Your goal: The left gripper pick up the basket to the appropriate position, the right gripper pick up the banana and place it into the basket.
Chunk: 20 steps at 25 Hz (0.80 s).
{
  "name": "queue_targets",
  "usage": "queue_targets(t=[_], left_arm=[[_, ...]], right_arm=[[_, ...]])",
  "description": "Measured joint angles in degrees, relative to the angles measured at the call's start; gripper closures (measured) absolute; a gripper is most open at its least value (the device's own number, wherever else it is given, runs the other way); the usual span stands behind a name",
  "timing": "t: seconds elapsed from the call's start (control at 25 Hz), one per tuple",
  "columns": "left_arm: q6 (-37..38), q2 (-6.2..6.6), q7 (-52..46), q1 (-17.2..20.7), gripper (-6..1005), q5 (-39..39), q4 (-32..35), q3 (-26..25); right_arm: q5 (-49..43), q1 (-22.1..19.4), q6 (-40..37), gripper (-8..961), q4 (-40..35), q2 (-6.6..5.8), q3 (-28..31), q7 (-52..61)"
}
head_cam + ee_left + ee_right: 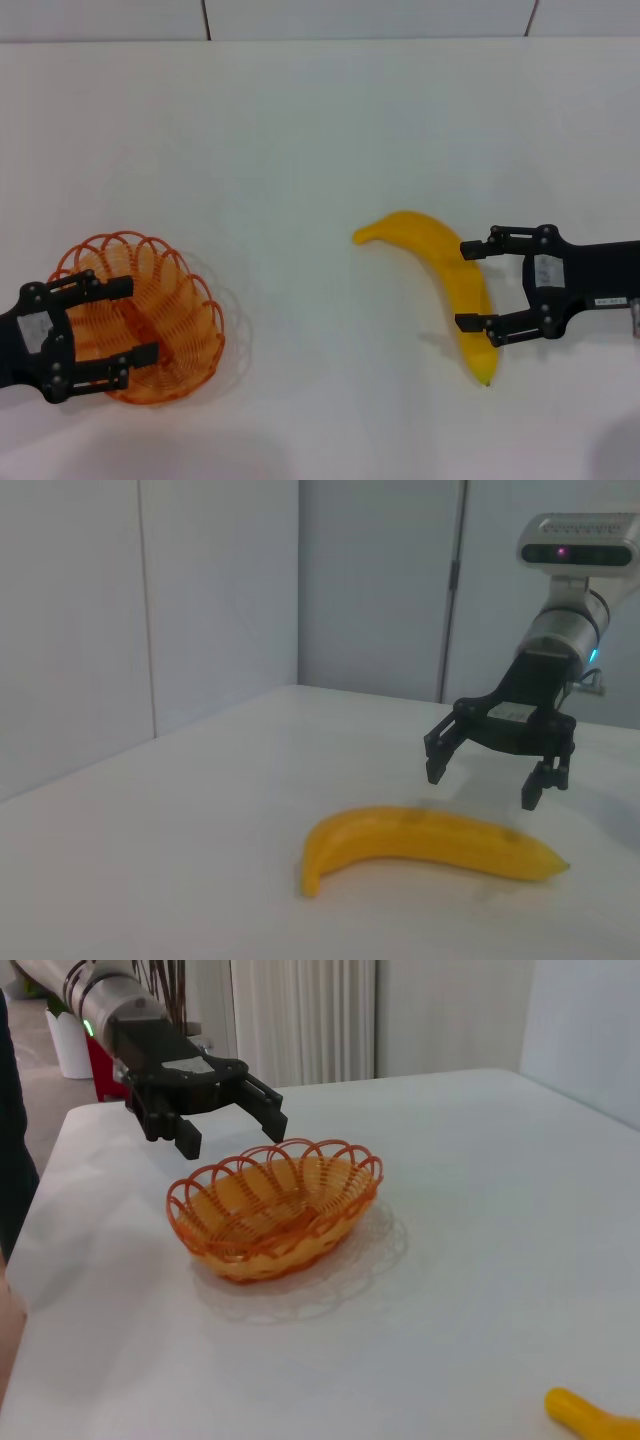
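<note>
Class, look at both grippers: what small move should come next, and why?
Probably the left gripper should lower and close on the basket rim: it hangs open just above it, nothing grasped. The right gripper, open, hangs above the banana on the table.

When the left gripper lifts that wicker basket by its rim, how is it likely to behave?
The basket is woven orange wicker with a looped rim, so probably light and slightly springy. Gripped at one edge by the open left gripper, it may tilt toward its far side. Its shallow, wide shape suggests it sits stably on the table.

Lab-like room: bare white table (pixel 320 150)
</note>
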Motion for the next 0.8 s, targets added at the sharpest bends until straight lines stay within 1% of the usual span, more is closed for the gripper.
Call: queue_targets(t=[0.56, 0.72, 0.8], left_arm=[[0.41, 0.00, 0.06, -0.13, 173, -0.26, 0.00, -0.18], [0.58, 0.09, -0.58, 0.05, 174, -4.17, 0.08, -1.42], [0.59, 0.29, -3.55, 0.03, 174, -7.26, 1.49, -1.54]], right_arm=[[0.00, 0.06, 0.00, 61, 0.00, 0.00, -0.16, 0.05], [0.00, 0.04, 0.00, 61, 0.00, 0.00, -0.16, 0.04], [-0.01, 0.04, -0.02, 61, 0.00, 0.00, -0.16, 0.06]])
